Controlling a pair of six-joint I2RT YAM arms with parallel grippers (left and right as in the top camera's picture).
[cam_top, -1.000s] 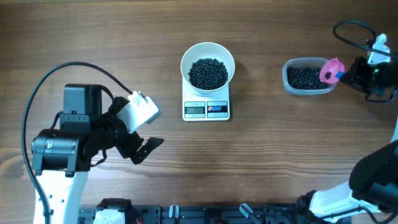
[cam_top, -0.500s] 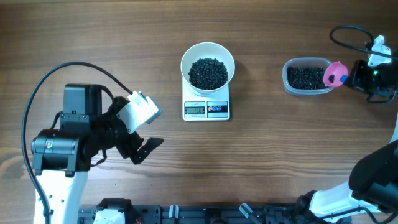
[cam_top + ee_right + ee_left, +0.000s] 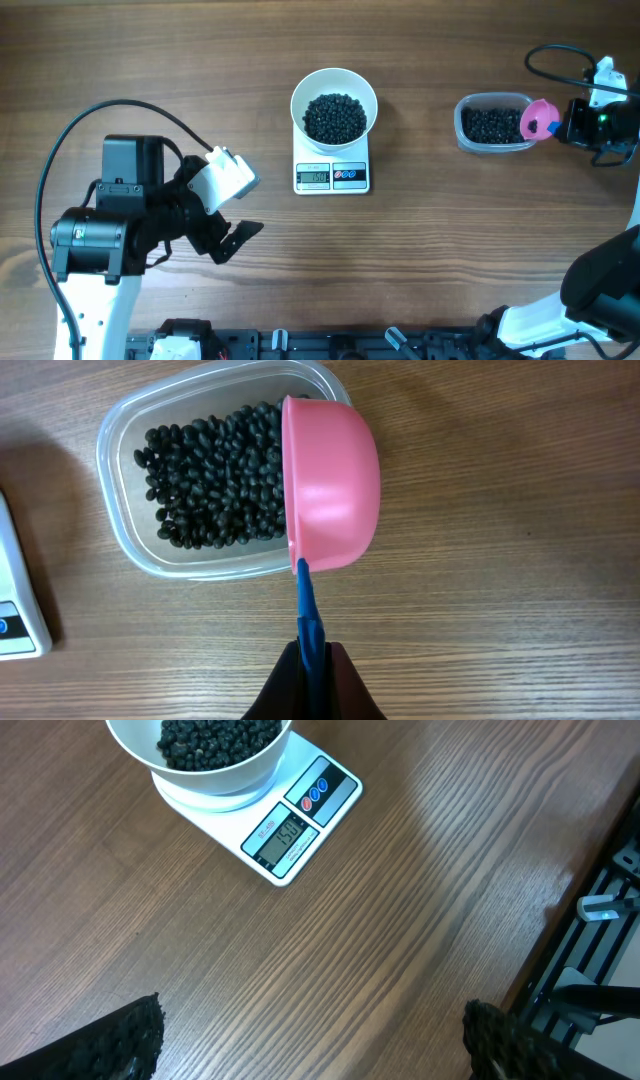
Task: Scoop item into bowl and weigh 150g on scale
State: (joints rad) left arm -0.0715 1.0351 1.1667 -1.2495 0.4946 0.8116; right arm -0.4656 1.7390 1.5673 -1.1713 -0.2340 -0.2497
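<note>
Quick rundown. The beans are mostly piled in the white bowl, which sits on top of the scale in the middle of the desk. That's well apart from both arms: the left tool is off to the lower left of the scale, and the right tool is way over at the right edge. A second batch of beans is in the clear tub to the right of the scale, just beside the right tool.

Materials etc.: the beans are tiny, round and glossy black. The bowl is a plain, smooth round one. The scale is a flat white rectangle w/ a grey display and little red + blue buttons on the front; I can't read the digits for sure. The tub is see-through plastic w/ rounded corners. The desk is brown wood grain.

Tools: the left one is spread wide w/ nothing in it, and its textured black fingertips are just hanging over bare desk. The right one is clamped tight on the thin blue handle of a pink plastic scoop. The scoop's cup is tipped on its side over the tub's right rim.
</note>
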